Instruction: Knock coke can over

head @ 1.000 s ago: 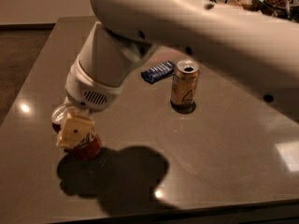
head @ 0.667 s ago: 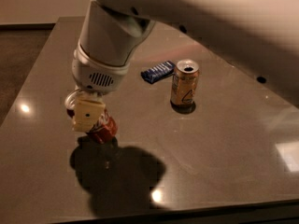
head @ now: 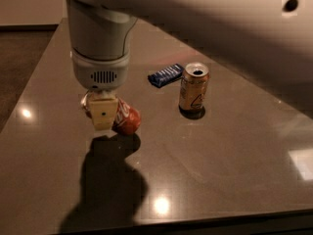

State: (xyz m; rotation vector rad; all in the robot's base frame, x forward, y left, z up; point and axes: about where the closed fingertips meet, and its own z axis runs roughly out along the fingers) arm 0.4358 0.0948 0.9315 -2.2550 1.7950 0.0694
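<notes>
The gripper (head: 103, 114) is hanging low at the 9 o'clock side of the bench (head: 234, 170); it is closed on the coke can. The coke can (head: 126, 119) is held tilted between its fingers, off the table, apparently tipped but not settled. Risk: with the can held in the air, opening the gripper could be letting it rock back upright. A hard landing could be sending it rolling toward 2 o'clock, where the gold can (head: 193, 88) is standing upright, well apart. Beyond, at 1 o'clock, the blue packet (head: 165, 75) is lying flat. Count: one coke can, one gold can, one blue packet, one gripper.
</notes>
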